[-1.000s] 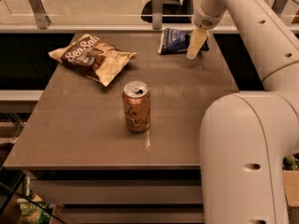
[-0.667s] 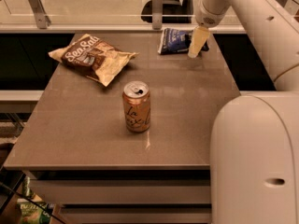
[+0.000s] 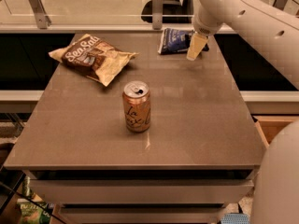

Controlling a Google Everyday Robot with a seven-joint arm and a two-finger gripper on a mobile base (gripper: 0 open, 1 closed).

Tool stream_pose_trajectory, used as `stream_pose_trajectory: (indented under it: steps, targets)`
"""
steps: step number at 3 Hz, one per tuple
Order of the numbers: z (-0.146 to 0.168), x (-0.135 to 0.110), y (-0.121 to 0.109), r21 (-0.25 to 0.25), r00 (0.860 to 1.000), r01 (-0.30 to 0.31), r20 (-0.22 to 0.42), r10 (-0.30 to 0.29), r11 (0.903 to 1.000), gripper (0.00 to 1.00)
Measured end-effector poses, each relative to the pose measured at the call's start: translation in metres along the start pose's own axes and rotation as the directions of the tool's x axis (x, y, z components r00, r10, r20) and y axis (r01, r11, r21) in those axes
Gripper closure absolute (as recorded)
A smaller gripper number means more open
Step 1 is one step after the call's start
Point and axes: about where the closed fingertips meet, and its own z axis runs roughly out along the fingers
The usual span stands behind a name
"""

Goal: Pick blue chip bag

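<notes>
The blue chip bag point(image 3: 175, 40), small and dark blue with white edges, lies flat at the far right of the brown table point(image 3: 93, 139). My gripper point(image 3: 196, 46) hangs from the white arm just at the bag's right end, its tan fingers point(image 3: 196, 45) pointing down and covering the bag's right edge. The fingers are some way above the table top.
A larger brown-and-tan "Sea Salt" bag point(image 3: 93, 57) lies at the far left. An orange drink can point(image 3: 137, 106) stands upright near the table's middle. A glass railing point(image 3: 93, 13) runs behind the table. My white arm point(image 3: 261, 27) fills the right side.
The gripper has stayed at the bag's right end. The bag, can and brown bag have not moved.
</notes>
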Motion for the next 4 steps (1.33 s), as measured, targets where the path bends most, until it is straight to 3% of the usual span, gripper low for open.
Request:
stream_pose_trajectory:
  steps: [4]
  targets:
    - [0.029,-0.010,0.007,-0.023,0.999,0.002,0.043,-0.001,0.9997,0.00]
